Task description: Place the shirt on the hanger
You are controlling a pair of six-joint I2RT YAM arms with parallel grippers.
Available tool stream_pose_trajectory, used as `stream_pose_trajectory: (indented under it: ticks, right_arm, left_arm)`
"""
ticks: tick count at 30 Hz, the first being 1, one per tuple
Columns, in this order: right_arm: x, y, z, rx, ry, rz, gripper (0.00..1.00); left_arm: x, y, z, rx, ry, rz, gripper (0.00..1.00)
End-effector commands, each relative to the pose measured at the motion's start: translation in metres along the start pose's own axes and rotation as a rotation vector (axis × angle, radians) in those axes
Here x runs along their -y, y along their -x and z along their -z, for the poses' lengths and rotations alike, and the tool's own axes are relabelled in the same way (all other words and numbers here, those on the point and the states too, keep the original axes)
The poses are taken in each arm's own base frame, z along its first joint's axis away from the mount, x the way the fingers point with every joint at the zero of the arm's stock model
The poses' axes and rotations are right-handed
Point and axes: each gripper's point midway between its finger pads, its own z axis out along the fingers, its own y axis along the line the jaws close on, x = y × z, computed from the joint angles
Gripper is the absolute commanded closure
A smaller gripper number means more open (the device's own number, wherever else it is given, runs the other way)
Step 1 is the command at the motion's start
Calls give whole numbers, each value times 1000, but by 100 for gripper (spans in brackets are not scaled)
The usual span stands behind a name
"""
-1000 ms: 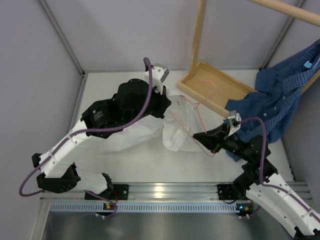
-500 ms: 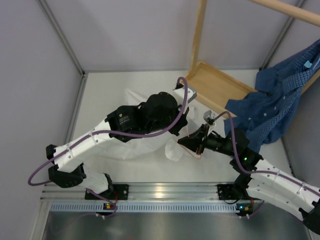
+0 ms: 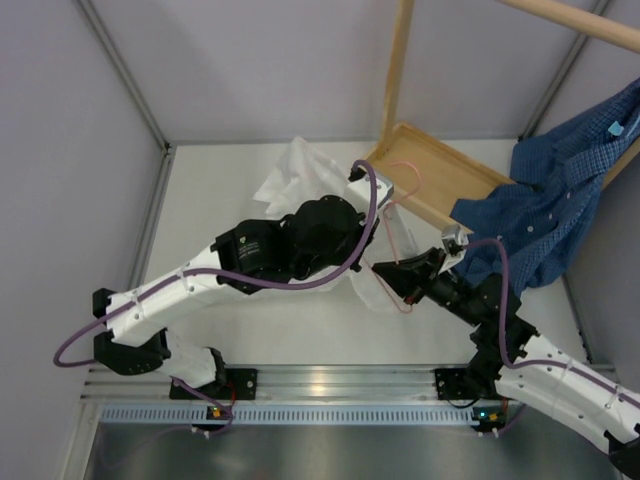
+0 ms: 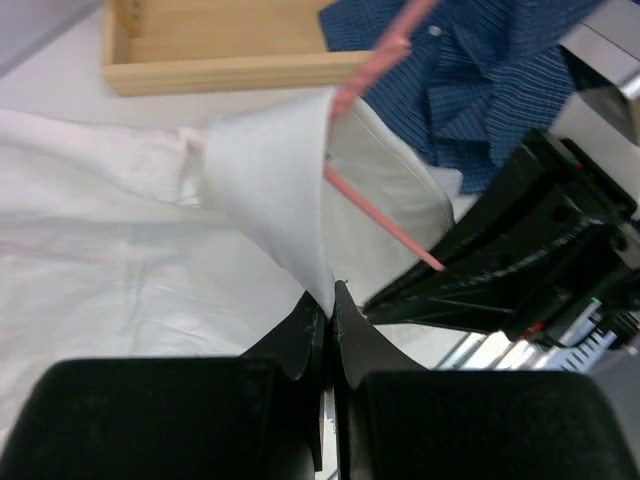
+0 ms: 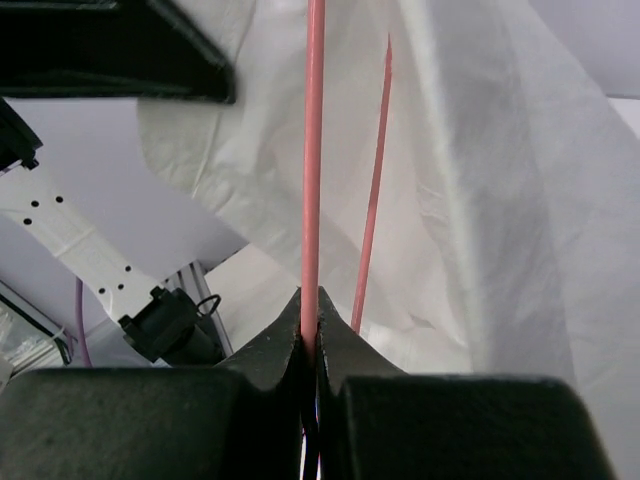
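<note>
The left gripper (image 4: 328,300), pinched shut on an edge of the wrinkled white thin-fabric shirt (image 4: 270,190), lifts it open. Beside it, the right gripper (image 5: 310,312) clamps the thin pink wire hanger (image 5: 313,150), apparently steadying it to slide inside.

Top cam: fixed, high, behind arm bases (image 3: 215,380); looks down on whole table (image 3: 215,175), far off. Bases at 6, tray (image 3: 470,180) at 1, blue shirt (image 3: 560,200) at 3. Left wrist cam: right behind left gripper (image 4: 330,300), v. close, aims down twd 2. Right wrist cam: right behind right gripper (image 5: 310,305), v. close, aims twd 10. Shared by all 3: shirt (image 5: 480,200) & hanger (image 5: 312,150) at centre.
</note>
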Motion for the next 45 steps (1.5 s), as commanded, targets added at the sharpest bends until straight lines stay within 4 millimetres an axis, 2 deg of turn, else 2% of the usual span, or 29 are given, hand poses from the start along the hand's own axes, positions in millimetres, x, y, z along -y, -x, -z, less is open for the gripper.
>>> stream_pose_trajectory:
  ticks: [1,5,6,9,12,14,15,17,18,19,20,21,22,23,25,26,27,28,29,30,31,32,34,35,38,42,45]
  right_arm:
    - [-21,28,2,134,98,55,100]
    - [-21,28,2,147,107,47,100]
    - [-22,29,1,150,110,47,100]
    - [-21,31,-1,155,103,56,100]
    - [-16,34,0,175,75,62,100]
    - [-14,35,2,188,64,63,100]
    - [-14,35,3,189,64,64,100]
    - [-14,35,6,195,62,64,100]
    - [-11,31,7,188,56,62,100]
    - [-11,32,9,199,58,58,100]
    - [-11,31,10,204,56,53,100]
    - [-10,30,13,213,59,52,100]
    - [-10,28,14,214,60,50,100]
    - [-10,27,15,213,63,45,100]
    - [-14,26,19,208,85,46,100]
    - [-16,25,20,203,94,51,100]
    - [-18,25,22,200,104,54,100]
    - [-20,23,25,189,110,59,100]
    - [-20,22,26,188,110,62,100]
    - [-19,21,28,186,108,63,100]
    - [-21,25,31,198,112,67,100]
    - [-20,22,33,187,108,71,100]
    - [-23,25,36,192,114,81,100]
    - [-22,19,37,167,111,82,100]
    - [-32,19,38,128,155,109,100]
    - [-41,11,39,55,199,120,100]
    - [-45,11,41,39,218,127,100]
  left_arm:
    - [-40,27,15,121,204,-2,100]
    - [-14,33,6,103,83,-51,100]
    - [3,30,0,78,-8,-74,100]
    - [31,23,-2,41,-162,-124,100]
    - [41,23,4,42,-233,-152,99]
    - [46,28,12,58,-280,-183,85]
    - [47,29,16,66,-293,-197,74]
    - [40,40,28,111,-280,-215,18]
    - [36,48,34,135,-261,-211,5]
    - [25,66,46,193,-212,-192,2]
    - [21,78,54,230,-196,-180,2]
    - [13,100,67,305,-158,-163,2]
    - [5,103,70,320,-128,-192,2]
    - [0,117,74,380,-96,-201,2]
    - [-24,130,69,426,7,-258,2]
    - [-14,129,62,423,-88,-304,2]
    - [-33,132,54,412,-93,-339,2]
    - [-32,129,48,396,-156,-369,2]
    - [-13,124,43,386,-318,-410,2]
    - [-27,122,37,369,-329,-439,2]
    - [-24,118,36,359,-387,-470,2]
    - [-7,109,42,351,-528,-513,2]
    - [-8,99,37,316,-605,-561,2]
    - [-11,100,36,316,-621,-563,2]
    - [-5,100,35,316,-694,-543,2]
    - [16,91,46,318,-866,-533,2]
    - [21,79,40,285,-923,-508,2]
